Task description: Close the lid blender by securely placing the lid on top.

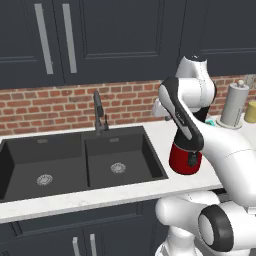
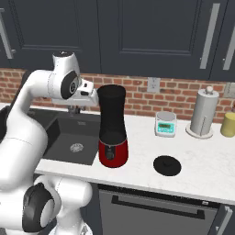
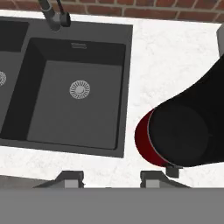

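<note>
The blender (image 2: 113, 128) is standing upright on the white counter (image 2: 206, 160), its black jar open at the top; looking down into it from the hand view, the jar (image 3: 186, 131) is showing only a dark inside, and I cannot tell whether anything is in it. The lid (image 2: 167, 165) is lying flat on the counter, well apart from the blender, on its far side from the hand. The double sink (image 1: 75, 165) is sitting below the hand with nothing but its two drains showing in the basins.

The gripper (image 3: 111, 177) is hanging high above the front edge of the counter, with the sink basin beneath it and the blender jar just to one side. Its two fingertips (image 3: 70, 178) are standing wide apart, holding nothing and touching nothing.

Beyond the lid, toward the brick wall, a small kitchen scale (image 2: 165, 124) and a paper towel roll (image 2: 202, 112) are standing on the counter, far from the hand.
</note>
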